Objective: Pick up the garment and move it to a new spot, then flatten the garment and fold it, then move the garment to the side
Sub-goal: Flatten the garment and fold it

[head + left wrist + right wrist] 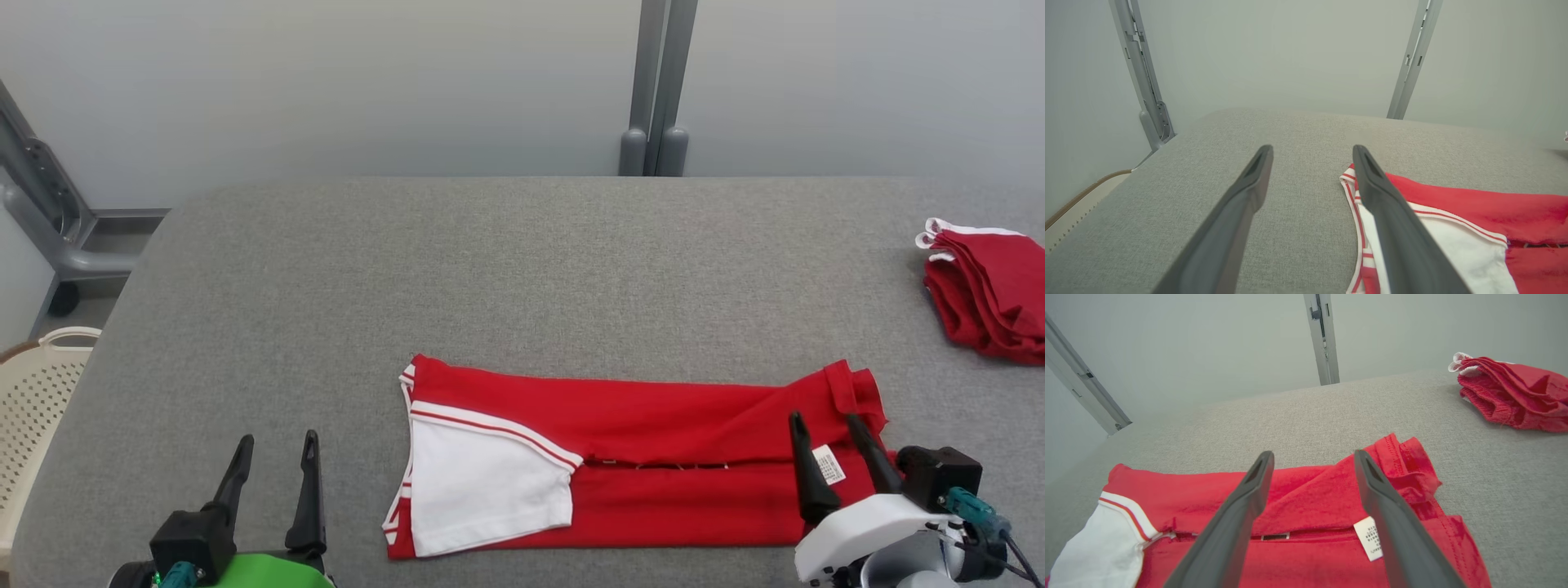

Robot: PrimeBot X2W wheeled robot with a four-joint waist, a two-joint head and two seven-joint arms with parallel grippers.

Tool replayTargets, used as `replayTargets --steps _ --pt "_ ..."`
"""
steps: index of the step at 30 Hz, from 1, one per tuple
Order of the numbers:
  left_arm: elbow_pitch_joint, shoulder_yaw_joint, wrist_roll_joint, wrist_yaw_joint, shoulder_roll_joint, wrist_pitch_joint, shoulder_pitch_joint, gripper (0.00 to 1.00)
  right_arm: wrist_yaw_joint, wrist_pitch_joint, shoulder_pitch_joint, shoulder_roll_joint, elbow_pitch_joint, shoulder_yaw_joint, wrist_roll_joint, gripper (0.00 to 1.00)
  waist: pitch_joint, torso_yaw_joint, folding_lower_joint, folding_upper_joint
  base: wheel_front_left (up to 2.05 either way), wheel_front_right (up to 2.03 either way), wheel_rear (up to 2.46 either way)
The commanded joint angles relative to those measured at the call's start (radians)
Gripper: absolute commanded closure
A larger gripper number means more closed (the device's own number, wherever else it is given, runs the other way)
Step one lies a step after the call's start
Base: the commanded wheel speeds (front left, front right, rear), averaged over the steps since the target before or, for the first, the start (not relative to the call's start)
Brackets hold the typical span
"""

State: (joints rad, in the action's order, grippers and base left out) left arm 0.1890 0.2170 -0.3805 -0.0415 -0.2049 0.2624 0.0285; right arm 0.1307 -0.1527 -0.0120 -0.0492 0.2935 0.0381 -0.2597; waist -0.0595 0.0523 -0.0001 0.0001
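Red garment (pixel 653 457), white sleeve, folded long

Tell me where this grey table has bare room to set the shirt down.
Widest bare table: the far half, between the folded shirt and the back edge. Also free: the left side, around the left gripper. Crowded on the right: right gripper over the shirt's end, red garment pile beyond.

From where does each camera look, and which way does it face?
Head: from above, looking forward and down at the table and folded shirt; left tool and right tool at bottom.
Left wrist: along the left tool's open fingers, across the table; white sleeve at right.
Right wrist: along the right tool's open fingers, over the shirt's label.
Head and right wrist share the red pile.
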Motion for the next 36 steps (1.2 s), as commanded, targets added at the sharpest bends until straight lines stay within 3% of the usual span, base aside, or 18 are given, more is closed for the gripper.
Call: replayTargets --steps 1,14,29,32,36 --pt "0.008 -0.008 0.011 0.006 0.006 0.004 0.017 0.0 0.0 -0.02 -0.011 -0.003 0.003 -0.007 0.015 0.0 -0.007 0.005 0.0001 -0.0001 0.0 0.0 0.0" --pt "0.133 -0.027 0.052 0.041 0.011 0.004 0.012 0.0 0.0 -0.082 0.009 -0.003 -0.01 -0.063 0.121 0.0 -0.024 0.018 0.0001 -0.0001 0.0 0.0 0.0" --pt "0.146 -0.018 0.057 0.049 0.018 0.004 -0.005 0.0 0.0 -0.067 -0.013 -0.004 -0.039 -0.006 0.07 0.0 -0.016 0.003 0.0001 -0.0001 0.0 0.0 0.0" --pt "0.151 -0.015 0.053 0.052 0.017 0.004 -0.005 0.0 0.0 0.012 -0.042 -0.003 -0.039 0.053 0.103 0.0 -0.009 -0.003 0.0001 -0.0001 0.0 0.0 0.0" --pt "0.15 -0.013 0.05 0.054 0.021 0.004 -0.011 0.0 0.0 0.227 -0.097 -0.002 -0.045 0.115 0.228 0.0 0.004 -0.01 0.0001 -0.0001 0.0 0.0 0.0"
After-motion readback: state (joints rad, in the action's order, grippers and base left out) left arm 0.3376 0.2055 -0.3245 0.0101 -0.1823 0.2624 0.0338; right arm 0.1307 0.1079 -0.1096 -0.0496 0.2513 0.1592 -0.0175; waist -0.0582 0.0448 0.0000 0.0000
